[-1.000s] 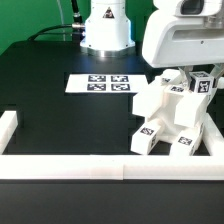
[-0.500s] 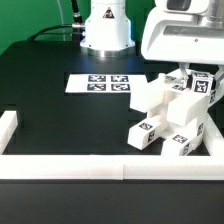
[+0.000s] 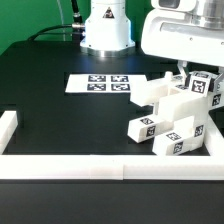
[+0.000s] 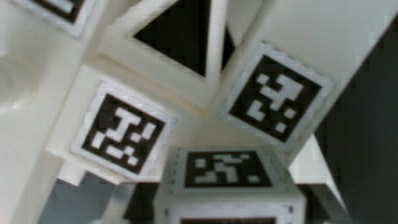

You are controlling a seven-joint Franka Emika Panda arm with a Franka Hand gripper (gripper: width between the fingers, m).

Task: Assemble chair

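Observation:
The partly joined white chair (image 3: pixel 168 112), a cluster of chunky tagged parts, rests at the exterior view's right, on the black table and close to the front wall. My gripper (image 3: pixel 190 76) is under the big white wrist housing and is shut on the chair's upper end. In the wrist view the chair fills the frame: a tagged block (image 4: pixel 226 172) sits between my gripper's (image 4: pixel 226 205) dark fingers. Two larger tagged faces (image 4: pixel 121 130) and an open frame lie beyond it. The fingertips themselves are mostly hidden.
The marker board (image 3: pixel 100 83) lies flat on the table's middle. A low white border wall (image 3: pixel 70 168) runs along the front and turns up at the exterior view's left (image 3: pixel 8 128). The arm's white base (image 3: pixel 105 30) stands at the back.
The chair has turned with my grip. Its lower tagged end is still low, near the front wall. The wrist housing has stayed at about the same height.

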